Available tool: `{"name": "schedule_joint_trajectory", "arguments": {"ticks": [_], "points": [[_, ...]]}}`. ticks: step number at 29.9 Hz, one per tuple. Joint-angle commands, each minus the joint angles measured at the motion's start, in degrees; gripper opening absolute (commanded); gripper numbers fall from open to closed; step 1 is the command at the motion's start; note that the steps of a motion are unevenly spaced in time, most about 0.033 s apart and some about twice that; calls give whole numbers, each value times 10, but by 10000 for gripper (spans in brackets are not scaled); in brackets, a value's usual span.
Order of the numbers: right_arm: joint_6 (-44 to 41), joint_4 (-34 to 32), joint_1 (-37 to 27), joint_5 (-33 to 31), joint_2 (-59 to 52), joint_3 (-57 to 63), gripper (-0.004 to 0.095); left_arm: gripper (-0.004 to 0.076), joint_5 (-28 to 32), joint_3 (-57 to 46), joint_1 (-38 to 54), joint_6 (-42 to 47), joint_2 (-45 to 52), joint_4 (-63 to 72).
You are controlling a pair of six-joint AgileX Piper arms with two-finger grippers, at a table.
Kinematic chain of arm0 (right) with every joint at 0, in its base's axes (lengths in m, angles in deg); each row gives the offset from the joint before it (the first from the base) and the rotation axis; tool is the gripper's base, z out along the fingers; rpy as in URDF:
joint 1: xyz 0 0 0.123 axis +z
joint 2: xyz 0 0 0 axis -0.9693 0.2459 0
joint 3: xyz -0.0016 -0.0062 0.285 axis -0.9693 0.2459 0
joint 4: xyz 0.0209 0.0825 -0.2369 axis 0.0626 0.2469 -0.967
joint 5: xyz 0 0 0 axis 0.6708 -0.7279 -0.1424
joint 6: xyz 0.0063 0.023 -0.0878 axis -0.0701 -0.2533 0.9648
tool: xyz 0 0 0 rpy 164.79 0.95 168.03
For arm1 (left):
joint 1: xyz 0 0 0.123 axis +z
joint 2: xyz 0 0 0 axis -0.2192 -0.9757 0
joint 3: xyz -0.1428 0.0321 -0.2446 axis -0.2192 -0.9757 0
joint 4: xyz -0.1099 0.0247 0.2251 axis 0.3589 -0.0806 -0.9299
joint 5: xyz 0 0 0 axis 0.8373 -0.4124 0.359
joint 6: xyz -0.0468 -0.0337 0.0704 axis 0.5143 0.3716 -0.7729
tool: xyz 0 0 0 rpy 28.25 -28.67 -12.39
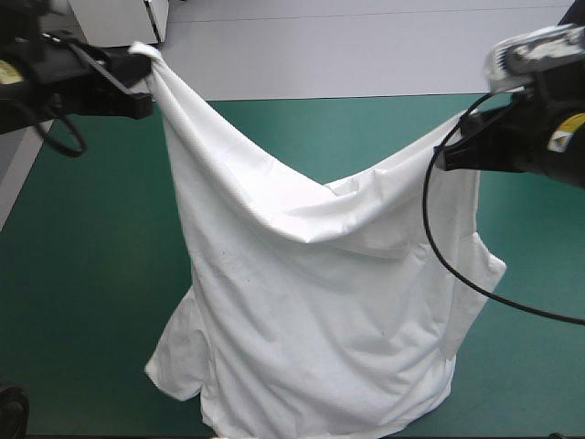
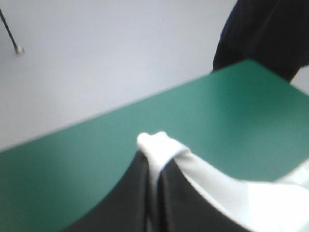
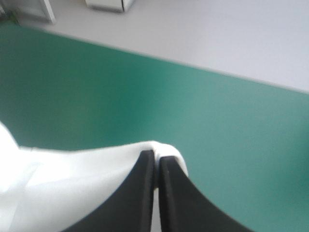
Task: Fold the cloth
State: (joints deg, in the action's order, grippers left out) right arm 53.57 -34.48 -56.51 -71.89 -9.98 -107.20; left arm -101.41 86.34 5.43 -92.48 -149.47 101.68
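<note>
My left gripper point(image 2: 155, 162) and right gripper point(image 3: 155, 157) each pinch a bunched edge of the T-shirt point(image 1: 311, 311), which sags between and below them over the teal-green cover point(image 1: 82, 256). This is the spreading step, I judge: next I pull apart and lay it flat.

Counter point(image 1: 82, 274) with teal-green cover, far edge straight. Beyond the edge: pale grey floor point(image 1: 366, 55), smooth, evenly lit. White cabinet point(image 1: 110, 16) stands on the floor past the counter's far left corner.
</note>
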Motion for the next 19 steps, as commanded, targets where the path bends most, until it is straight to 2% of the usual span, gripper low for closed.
{"name": "schedule_joint_trajectory", "arguments": {"ticks": [1,4,7,11,14,19], "points": [[-14,-47,1,98,5,102,-17,-22,33,-82,-1,-16,-24,-3],[-24,-55,-7,177,39,173,-17,-22,72,-133,-1,-21,-70,-3],[-28,-40,-33,205,96,186,-17,-22,108,-141,-1,-25,-128,-3],[-34,-14,-76,241,180,166,-17,-22,192,-141,-1,-25,-190,-4],[-34,13,-106,252,243,135,-17,-22,234,-141,-1,-27,-231,-14],[-34,38,-141,239,329,60,-17,-22,257,-141,-1,-21,-288,-43]]}}
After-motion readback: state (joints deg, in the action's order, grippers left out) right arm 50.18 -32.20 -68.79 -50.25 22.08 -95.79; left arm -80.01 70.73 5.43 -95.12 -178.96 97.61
